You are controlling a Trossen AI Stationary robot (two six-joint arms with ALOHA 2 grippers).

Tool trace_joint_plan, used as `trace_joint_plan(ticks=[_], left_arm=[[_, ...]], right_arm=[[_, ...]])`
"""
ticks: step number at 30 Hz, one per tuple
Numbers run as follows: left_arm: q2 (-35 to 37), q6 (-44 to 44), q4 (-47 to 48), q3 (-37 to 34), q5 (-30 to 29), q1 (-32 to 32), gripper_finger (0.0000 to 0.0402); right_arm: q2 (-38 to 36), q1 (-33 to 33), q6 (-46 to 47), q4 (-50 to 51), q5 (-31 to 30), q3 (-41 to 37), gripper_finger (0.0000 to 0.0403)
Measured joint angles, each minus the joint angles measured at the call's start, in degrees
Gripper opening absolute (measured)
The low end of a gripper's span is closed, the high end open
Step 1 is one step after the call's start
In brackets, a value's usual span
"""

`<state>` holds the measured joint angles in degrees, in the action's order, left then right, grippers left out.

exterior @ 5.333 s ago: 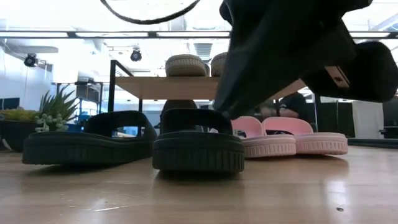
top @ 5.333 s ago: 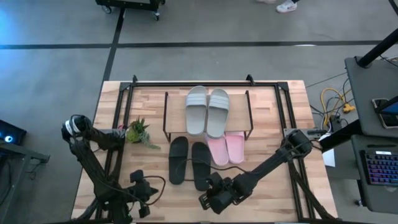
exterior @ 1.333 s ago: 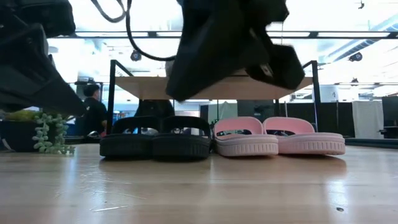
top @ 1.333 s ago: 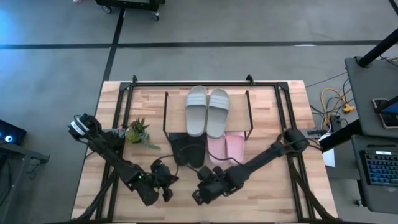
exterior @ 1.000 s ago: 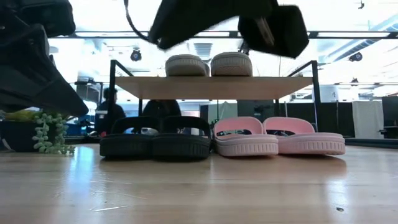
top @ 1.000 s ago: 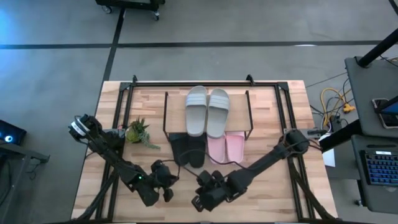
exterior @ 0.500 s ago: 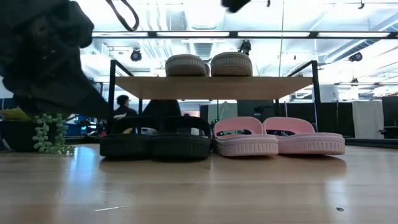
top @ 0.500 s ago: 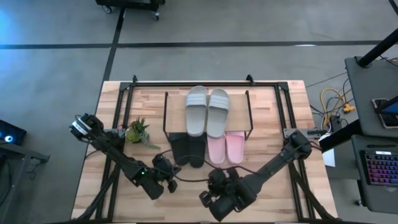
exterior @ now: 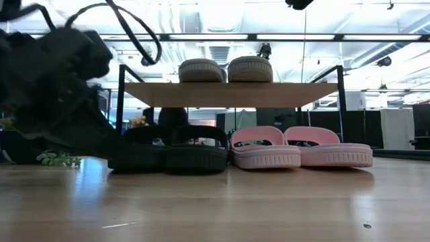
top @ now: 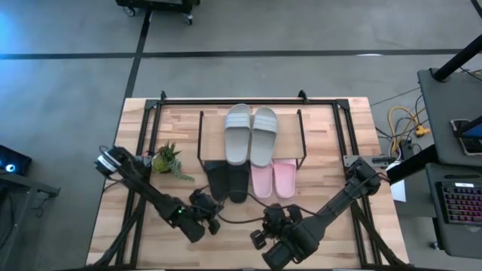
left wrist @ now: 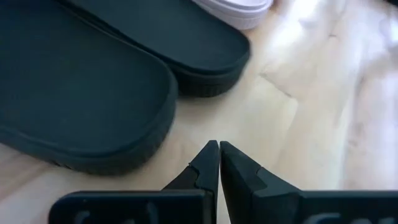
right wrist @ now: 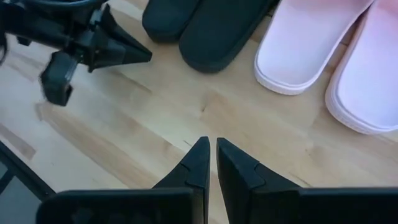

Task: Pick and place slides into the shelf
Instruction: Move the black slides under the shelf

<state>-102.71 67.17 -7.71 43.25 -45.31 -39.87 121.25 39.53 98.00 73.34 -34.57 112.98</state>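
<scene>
Your shelf stands at the centre of the high view, with the two grey-green slides side by side on its wooden top board. Beneath the board, on the tabletop, the two black slides sit left of centre in the low view, touching the two pink slides lined up just to their right. In the high view the heels of both lower pairs poke out below the board.

Your left gripper, lower centre-left of the high view, has its fingers pressed together and holds nothing; its tips hover just short of the black heels. Your right gripper, at lower centre and set farther back from the pink pair, is likewise closed and empty. A small potted plant stands left of the shelf.
</scene>
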Motion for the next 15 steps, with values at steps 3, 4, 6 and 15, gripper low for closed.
trace_joint_plan(ticks=[3,4,6,15], left_arm=[[-0.66,0.01,0.17,-0.11,-0.02,1.10,0.0000],[-0.79,0.01,0.22,-0.18,-0.01,1.51,0.0000],[-0.79,0.00,0.57,-0.34,-0.01,2.29,0.0000],[-0.29,0.19,5.29,-1.07,1.17,3.87,0.0000]], right_arm=[[0.00,0.13,0.02,0.47,0.00,-0.23,0.0023],[0.00,0.20,0.26,0.88,0.00,-0.27,0.0023],[0.00,0.28,1.67,1.76,0.01,-0.53,0.0023],[0.00,1.61,6.05,6.26,0.27,-0.73,0.0023]])
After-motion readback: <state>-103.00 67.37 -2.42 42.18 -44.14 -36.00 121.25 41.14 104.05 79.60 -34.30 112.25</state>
